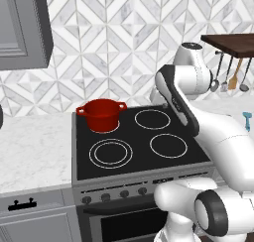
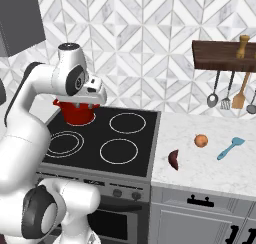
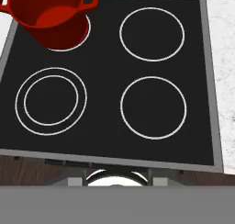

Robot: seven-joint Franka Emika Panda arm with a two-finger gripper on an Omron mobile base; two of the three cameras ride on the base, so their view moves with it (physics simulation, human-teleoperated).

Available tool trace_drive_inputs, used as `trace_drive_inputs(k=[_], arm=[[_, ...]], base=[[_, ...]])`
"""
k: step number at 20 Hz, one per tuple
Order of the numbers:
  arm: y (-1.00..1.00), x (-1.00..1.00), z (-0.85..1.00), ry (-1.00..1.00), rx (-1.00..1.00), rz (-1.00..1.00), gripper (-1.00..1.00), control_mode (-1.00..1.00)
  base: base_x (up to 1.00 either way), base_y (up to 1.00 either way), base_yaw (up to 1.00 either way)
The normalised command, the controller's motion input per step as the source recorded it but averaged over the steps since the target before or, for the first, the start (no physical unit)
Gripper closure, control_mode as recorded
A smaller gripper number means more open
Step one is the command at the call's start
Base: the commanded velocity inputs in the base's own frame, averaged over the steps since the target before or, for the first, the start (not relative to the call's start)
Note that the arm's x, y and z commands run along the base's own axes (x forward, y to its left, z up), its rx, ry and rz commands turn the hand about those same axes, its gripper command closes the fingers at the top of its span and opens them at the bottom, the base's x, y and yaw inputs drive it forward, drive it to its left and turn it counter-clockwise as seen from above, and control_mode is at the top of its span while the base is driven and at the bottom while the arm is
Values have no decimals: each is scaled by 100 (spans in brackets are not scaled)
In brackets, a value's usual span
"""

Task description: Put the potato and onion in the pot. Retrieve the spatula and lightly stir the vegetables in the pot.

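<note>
Nothing sits between the gripper (image 2: 98, 99) jaws that can be seen; how wide they stand cannot be told. It hangs high over the stove (image 3: 105, 122), beside the red pot (image 1: 101, 114) on the back-left burner. Well apart, the onion (image 2: 200, 140) and teal spatula (image 2: 230, 147) lie on the right counter (image 2: 210, 170). Judging best: swing right, descend squarely over the dark red piece left of the onion.

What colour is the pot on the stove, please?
Red; the pot shows best in the left base view.
</note>
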Motion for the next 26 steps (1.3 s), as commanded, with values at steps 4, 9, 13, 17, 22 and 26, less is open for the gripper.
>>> trace_drive_inputs(k=[4, 9, 13, 17, 22, 26], arm=[[-1, -6, 0, 0, 0, 0, -100, -100], [-70, -6, -4, 0, 0, -3, -100, -100], [-98, 0, -25, 0, 0, -9, -100, -100], [-100, 9, -46, 1, -3, -12, -100, -100], [-94, 20, -62, 5, -5, -11, -100, -100], [-81, 26, -57, 5, -2, -12, -100, -100]], base=[[0, 0, 0], [0, 0, 0], [0, 0, 0], [0, 0, 0], [0, 0, 0], [0, 0, 0]])
